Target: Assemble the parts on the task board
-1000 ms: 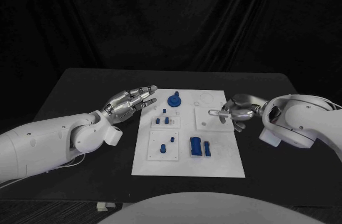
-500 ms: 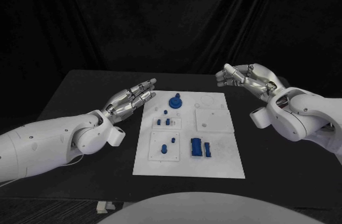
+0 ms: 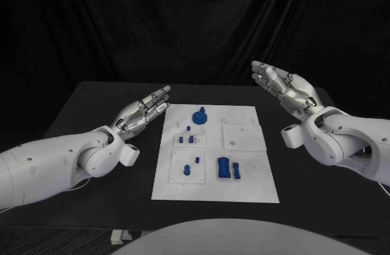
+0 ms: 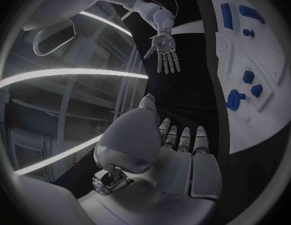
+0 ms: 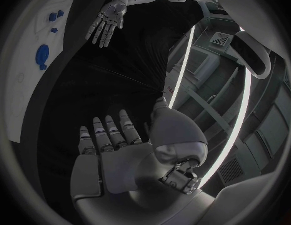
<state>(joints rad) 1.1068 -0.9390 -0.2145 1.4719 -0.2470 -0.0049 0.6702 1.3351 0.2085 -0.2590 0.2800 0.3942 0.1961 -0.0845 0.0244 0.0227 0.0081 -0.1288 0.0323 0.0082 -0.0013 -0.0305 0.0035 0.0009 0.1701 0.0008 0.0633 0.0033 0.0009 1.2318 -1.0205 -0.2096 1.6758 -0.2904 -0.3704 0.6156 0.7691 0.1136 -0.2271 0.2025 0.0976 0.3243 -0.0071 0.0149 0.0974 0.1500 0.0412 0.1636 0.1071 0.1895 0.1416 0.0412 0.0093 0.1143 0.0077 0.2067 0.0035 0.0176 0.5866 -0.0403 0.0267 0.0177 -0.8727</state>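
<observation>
The white task board [image 3: 244,182] lies in the middle of the black table. On it stand several blue parts: a round knobbed part [image 3: 199,116] near the far end, small pegs [image 3: 186,137] on a square plate, a small piece [image 3: 187,168] lower down, and two upright blocks [image 3: 224,167] beside it. My left hand [image 3: 143,112] hovers left of the board, fingers straight and apart, holding nothing. My right hand [image 3: 282,85] is raised above the board's far right corner, palm facing inward, fingers spread and empty. The left wrist view shows the board [image 4: 245,85] and the right hand [image 4: 164,52].
A bare white square plate [image 3: 244,137] sits on the board's right half. Black table surface [image 3: 89,114] stretches on both sides of the board. A dark curtain hangs behind the table.
My right hand lifted off the board's right plate, rose to the far right and opened with the palm facing inward. My left hand drifted slightly away and up.
</observation>
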